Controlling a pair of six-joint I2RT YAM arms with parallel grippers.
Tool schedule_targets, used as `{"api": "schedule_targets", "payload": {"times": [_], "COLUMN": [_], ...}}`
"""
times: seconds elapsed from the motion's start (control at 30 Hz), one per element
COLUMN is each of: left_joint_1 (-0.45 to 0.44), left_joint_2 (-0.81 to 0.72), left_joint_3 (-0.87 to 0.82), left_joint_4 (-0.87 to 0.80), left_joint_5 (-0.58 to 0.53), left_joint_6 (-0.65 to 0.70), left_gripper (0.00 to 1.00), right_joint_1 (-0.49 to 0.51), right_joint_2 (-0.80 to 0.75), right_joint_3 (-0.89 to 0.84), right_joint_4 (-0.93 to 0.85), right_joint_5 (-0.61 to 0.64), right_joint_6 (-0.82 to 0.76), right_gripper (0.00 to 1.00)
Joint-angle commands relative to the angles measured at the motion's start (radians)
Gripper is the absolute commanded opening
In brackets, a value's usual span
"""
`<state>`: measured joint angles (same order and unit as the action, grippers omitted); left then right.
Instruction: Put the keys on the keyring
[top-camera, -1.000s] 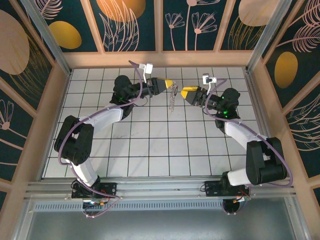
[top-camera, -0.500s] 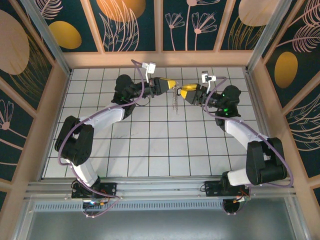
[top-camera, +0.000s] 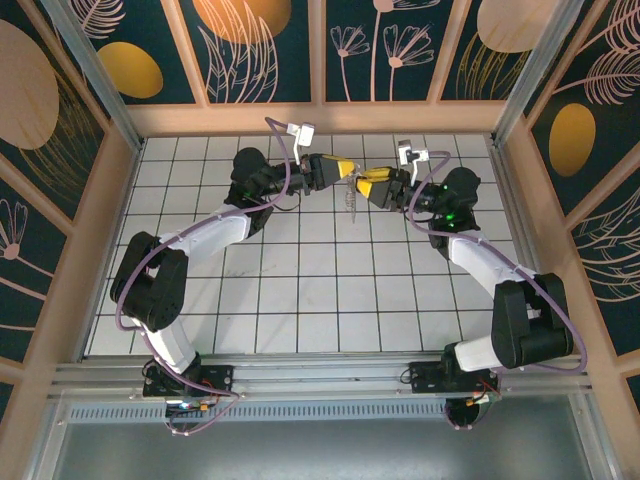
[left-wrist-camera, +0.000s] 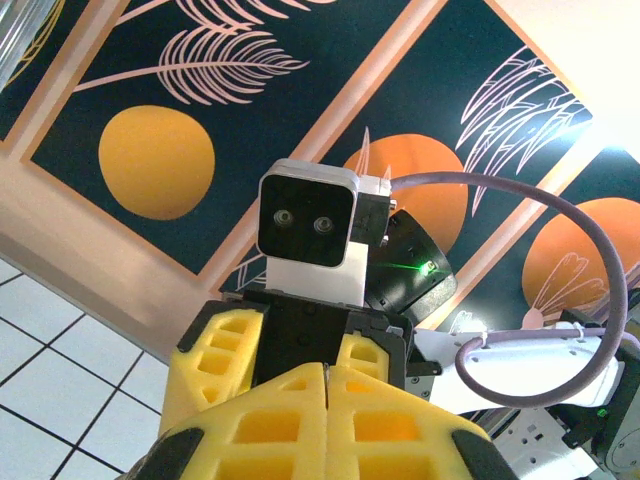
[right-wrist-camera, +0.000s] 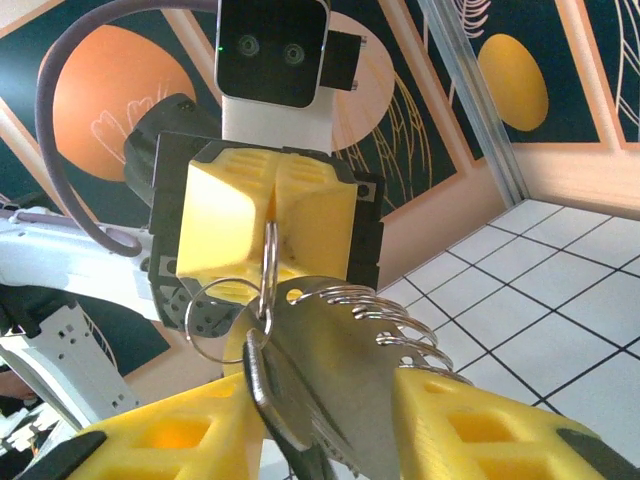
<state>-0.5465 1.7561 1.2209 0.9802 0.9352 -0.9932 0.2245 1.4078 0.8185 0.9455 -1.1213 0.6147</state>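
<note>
One key (right-wrist-camera: 322, 385) between right claw's fingers, keyring (right-wrist-camera: 268, 262) pinched in left claw (right-wrist-camera: 272, 208); white tiles (top-camera: 300, 290), floral walls (top-camera: 270, 55).

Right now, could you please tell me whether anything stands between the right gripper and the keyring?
Nothing visible does: the left gripper pinches the keyring's top, and its lower part hangs directly between the right gripper's fingers.

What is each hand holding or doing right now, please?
Left hand: closed, pinching the keyring.
Right hand: fingers either side of a key hanging on that ring; whether it grips cannot be told.
</note>
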Motion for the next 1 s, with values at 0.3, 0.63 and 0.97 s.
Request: {"api": "schedule_targets", "payload": {"times": [0.3,0.63,0.97], "left_joint_1": [-0.007,-0.007,-0.007], "left_joint_2": [-0.003,-0.020,-0.020], "left_joint_3": [0.031,0.022,0.006], "left_joint_4": [0.000,0.008,0.037], "left_joint_5": [-0.025,-0.058,-0.067], "left_joint_6": [0.016,0.011,-0.001], "left_gripper": [0.00,0.00,0.00], "right_joint_1": [0.005,0.019,0.076], "right_joint_2": [-0.041,-0.039,0.018], "right_joint_3": [0.013,0.016,0.042], "right_joint_4": [-0.044,-0.077,-0.105], "right_joint_5": [-0.028,-0.015,0.011], "right_joint_6": [-0.084,-0.096,-0.113], "right_gripper": [0.11,0.00,0.00]}}
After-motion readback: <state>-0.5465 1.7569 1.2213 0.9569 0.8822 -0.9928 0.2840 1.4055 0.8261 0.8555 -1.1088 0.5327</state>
